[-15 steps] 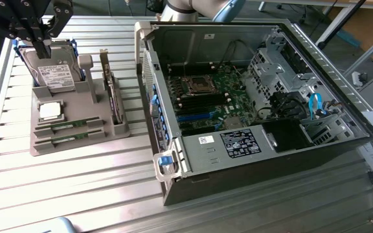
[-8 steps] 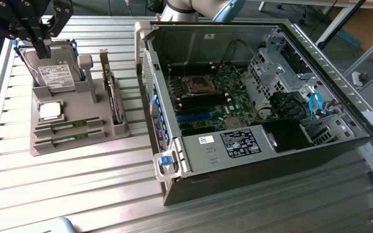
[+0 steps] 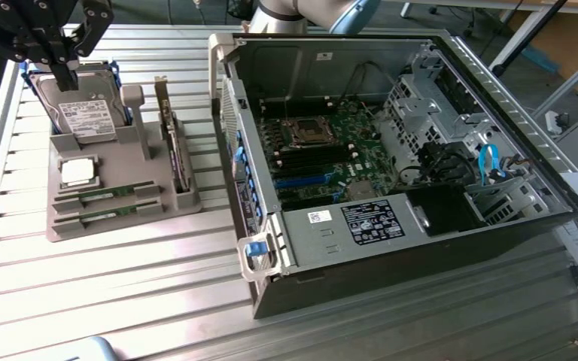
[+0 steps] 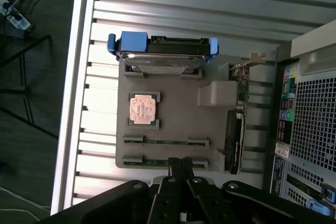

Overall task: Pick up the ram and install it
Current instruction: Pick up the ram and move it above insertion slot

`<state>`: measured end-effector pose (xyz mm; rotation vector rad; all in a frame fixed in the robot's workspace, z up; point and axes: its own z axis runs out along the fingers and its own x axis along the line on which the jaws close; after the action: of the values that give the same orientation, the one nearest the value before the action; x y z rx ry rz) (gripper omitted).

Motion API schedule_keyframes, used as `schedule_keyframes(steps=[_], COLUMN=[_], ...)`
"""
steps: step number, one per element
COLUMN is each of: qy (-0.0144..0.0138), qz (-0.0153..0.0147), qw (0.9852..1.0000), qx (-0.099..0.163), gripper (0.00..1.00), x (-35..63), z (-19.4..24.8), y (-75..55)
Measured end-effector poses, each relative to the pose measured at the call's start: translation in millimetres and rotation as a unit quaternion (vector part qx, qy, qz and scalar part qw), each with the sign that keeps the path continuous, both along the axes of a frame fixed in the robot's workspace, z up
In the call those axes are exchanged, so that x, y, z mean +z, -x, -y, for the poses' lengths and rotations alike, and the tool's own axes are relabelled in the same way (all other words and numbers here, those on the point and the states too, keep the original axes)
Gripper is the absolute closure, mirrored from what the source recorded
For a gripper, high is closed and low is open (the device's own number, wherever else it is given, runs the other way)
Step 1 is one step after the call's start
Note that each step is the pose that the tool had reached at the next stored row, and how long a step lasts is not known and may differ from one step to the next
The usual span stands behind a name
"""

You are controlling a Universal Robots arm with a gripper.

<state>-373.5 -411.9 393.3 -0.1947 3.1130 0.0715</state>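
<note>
a black robot gripper [image 3: 68, 84], its fingers pressed together and holding nothing, hangs above the ram end of a grey plastic holder block [image 3: 118, 229] on the ribbed metal counter [image 3: 118, 301]. propped on edge in the other end of the holder is a silver hard drive with blue side rails [image 3: 88, 113], and next to it on the holder lies a square silver processor chip [image 3: 78, 171]. the ram, a long, narrow green circuit-board stick [image 3: 103, 194], lies in a slot at the holder's opposite end, with a second green stick [image 3: 103, 216] in the slot just beside it. a dark expansion card with a metal bracket [image 3: 175, 150] stands along the holder's edge on the exterior view's right. beyond that edge an open black computer case [image 3: 369, 248] lies on its side, its green motherboard [image 3: 330, 150] exposed.
</note>
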Motion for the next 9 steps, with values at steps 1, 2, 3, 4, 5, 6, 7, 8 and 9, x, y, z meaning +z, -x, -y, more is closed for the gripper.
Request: schedule_keyframes(steps=[1, 2, 3, 4, 5, 6, 7, 8, 9], qy=[0.0000, 0.0000, 0.0000, 0.0001, 0.0000, 0.0000, 0.0000, 0.0000, 0.0000], qz=[0.0000, 0.0000, 0.0000, 0.0000, 0.0000, 0.0000, 0.0000, 0.0000, 0.0000], qw=[1.0000, 1.0000, 1.0000, 0.9999, 0.9999, 0.9998, 0.9998, 0.9997, 0.9997], qx=[0.002, 0.005, 0.009, 0.012, 0.015, 0.017, 0.020, 0.023, 0.026], gripper=[0.89, 0.89, 0.89, 0.89, 0.89, 0.89, 0.89, 0.89, 0.89], x=[0.0, 0.0, 0.0, 0.0, 0.0, 0.0, 0.0, 0.0, 0.0], z=[0.0, 0.0, 0.0, 0.0, 0.0, 0.0, 0.0, 0.0, 0.0], y=[0.0, 0.0, 0.0, 0.0, 0.0, 0.0, 0.0, 0.0, 0.0])
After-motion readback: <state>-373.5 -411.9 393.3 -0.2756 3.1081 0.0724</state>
